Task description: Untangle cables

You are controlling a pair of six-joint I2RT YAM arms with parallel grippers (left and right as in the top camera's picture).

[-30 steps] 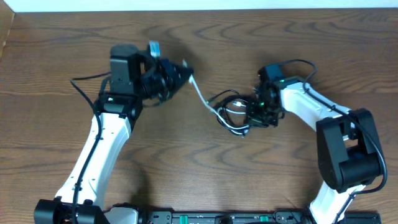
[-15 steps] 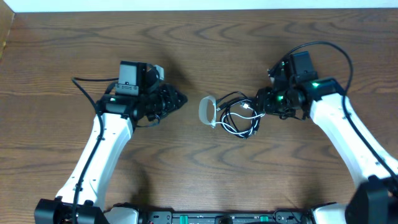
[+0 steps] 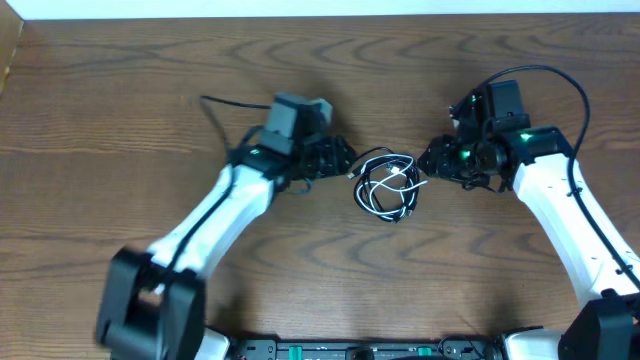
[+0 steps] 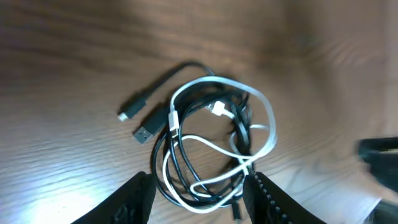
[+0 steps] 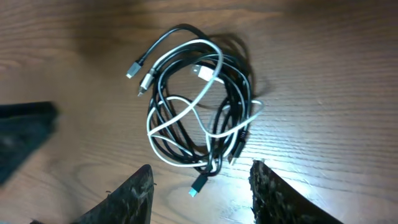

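Observation:
A thin black cable and a thin white cable lie looped together in a small tangle (image 3: 388,187) on the wooden table, between the two arms. The tangle also shows in the left wrist view (image 4: 214,146) and in the right wrist view (image 5: 199,118), with small end plugs sticking out. My left gripper (image 3: 343,160) is open just left of the tangle, its fingers held above the table. My right gripper (image 3: 432,160) is open just right of it and holds nothing (image 5: 202,199).
The wooden table (image 3: 320,70) spreads all round the tangle. A pale wall strip runs along the far edge (image 3: 320,8). The robot's dark base rail (image 3: 350,350) sits at the near edge. Thick black wires run along both arms.
The left arm has swung right, up to the tangle. The white cable it held stretched out is let go and lies back in the tangle. The right gripper has risen.

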